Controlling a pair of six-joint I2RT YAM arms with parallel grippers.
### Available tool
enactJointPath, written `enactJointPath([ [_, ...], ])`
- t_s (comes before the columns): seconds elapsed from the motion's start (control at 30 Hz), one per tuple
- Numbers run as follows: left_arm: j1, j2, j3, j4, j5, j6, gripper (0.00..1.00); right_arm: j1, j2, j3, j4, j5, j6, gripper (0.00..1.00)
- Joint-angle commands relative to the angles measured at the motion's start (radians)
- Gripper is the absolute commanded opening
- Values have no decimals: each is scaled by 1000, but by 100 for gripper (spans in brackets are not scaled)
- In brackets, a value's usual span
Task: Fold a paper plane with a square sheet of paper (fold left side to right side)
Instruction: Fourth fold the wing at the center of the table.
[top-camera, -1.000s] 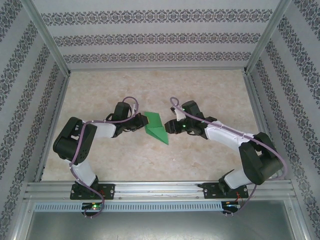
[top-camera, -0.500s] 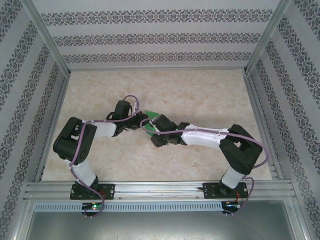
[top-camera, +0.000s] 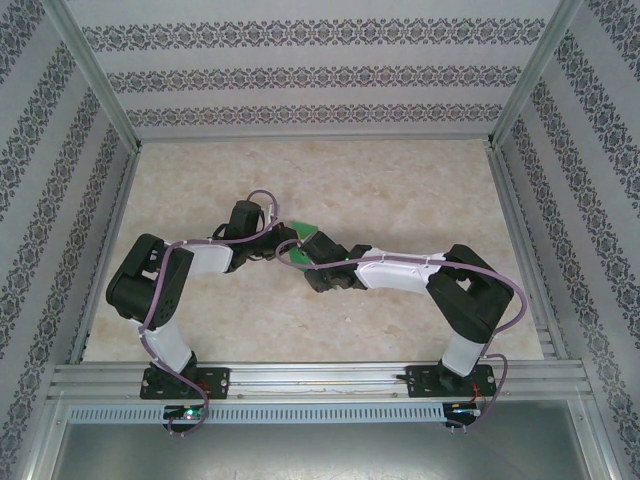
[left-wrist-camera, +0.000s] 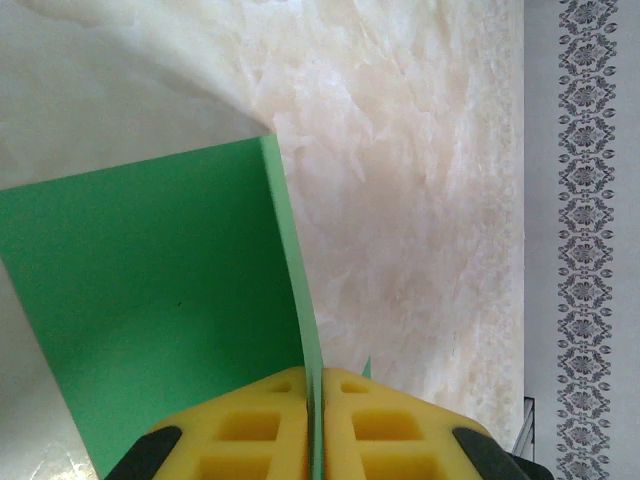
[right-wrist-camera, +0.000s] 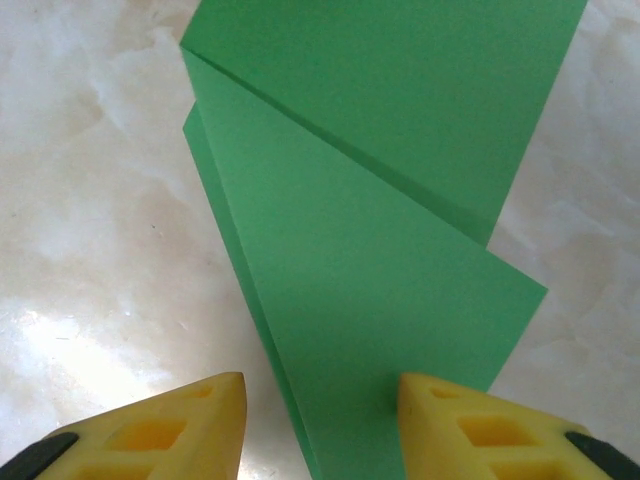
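"Two risks," says the first. "Left gripper, pads pressed together on the thin bright green folded paper sheet, pinching its raised edge: a tug could tear it."
"Right?"
"Right gripper, fingers spread astride the sheet's narrow end; closing askew would crumple it. Tip cut off below the pads; contact unclear."

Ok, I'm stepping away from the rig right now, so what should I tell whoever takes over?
Left gripper: jaws shut on an edge of the thin bright green sheet of paper.
Right gripper: jaws open, straddling the sheet's narrow end just above the marbled beige table.
Done: diagonal folds made, layers overlapping.
Left: probably press this fold flat, then finish the plane; it is not a dart yet.
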Motion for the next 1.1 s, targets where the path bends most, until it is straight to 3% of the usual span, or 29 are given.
enactJointPath([
  [0.0, -12, -24, 27, -31, 10, -6, 11, 13, 17, 21, -5, 33, -12, 41],
  [0.27, -11, -24, 27, -33, 4, -5, 11, 13, 26, 20, -6, 48, -15, 37],
  [0.7, 0, -82, -11, -63, -48, 11, 25, 14, 30, 21, -12, 42, -18, 12],
  [0.87, 50, -145, -70, -72, -50, 16, 27, 13, 31, 22, -12, 30, -18, 2],
  [1.07, 139, -265, -134, -157, -38, 62, 28, -6, -9, 22, -20, -34, -14, 0],
])
